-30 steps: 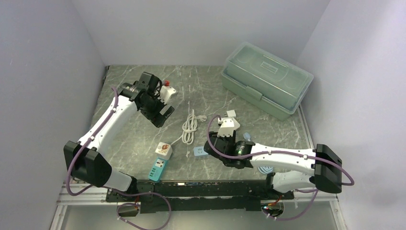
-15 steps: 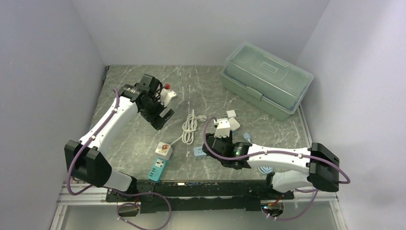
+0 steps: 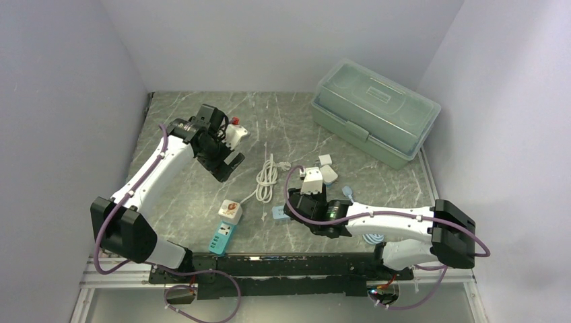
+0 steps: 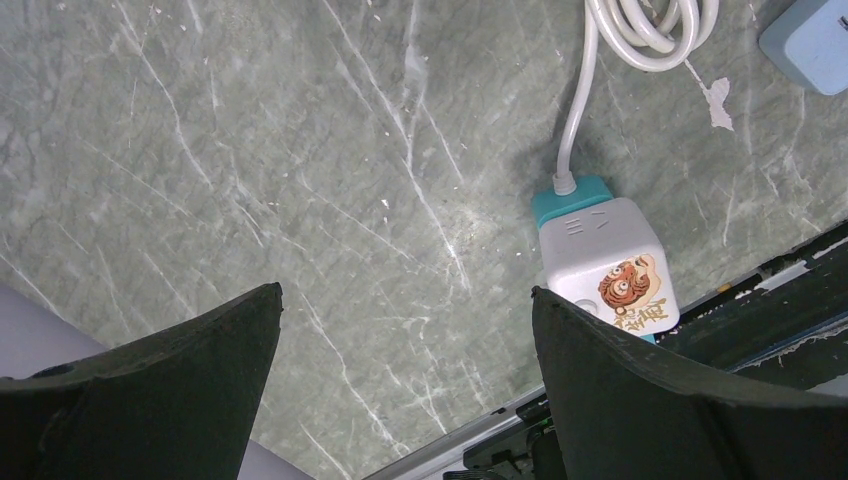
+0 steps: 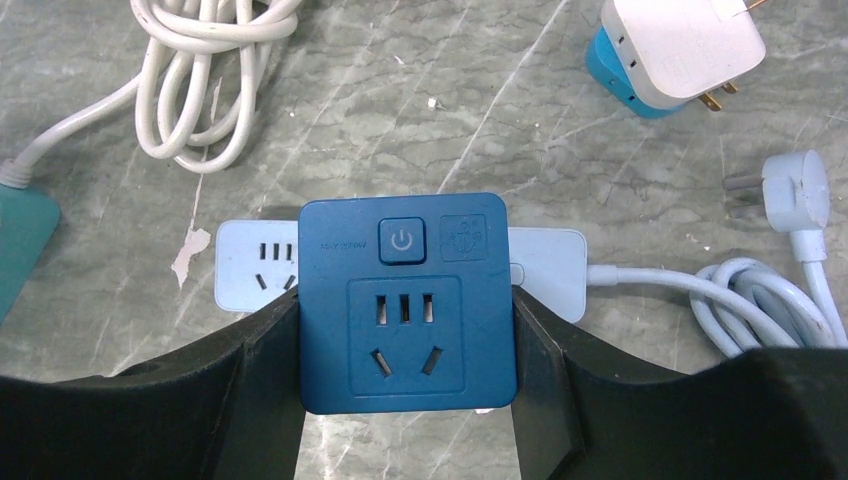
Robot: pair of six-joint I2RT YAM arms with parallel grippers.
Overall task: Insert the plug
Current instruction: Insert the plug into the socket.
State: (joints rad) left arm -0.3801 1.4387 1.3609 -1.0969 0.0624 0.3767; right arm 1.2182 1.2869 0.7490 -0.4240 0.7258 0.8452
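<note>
White arms [image 3: 151, 171], black fingers [image 4: 640, 400], purple cables [image 3: 163, 138].

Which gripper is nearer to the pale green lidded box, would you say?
Right. The right gripper is on the near side of the box, apart from it; the left gripper is much farther off to its left.

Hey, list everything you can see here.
toolbox: one, pale green, far right
cable coil: one, white, centre
power strip: one, teal, near edge
sticker cube: one, white, at teal strip's cable end
flat strip: one, light blue, under right jaws
plug with cable: one, light blue, near right
adapters: two, white, right of centre
socket block: one, dark blue, between right jaws
left gripper: jaws open, empty
right gripper: gripping socket block
</note>
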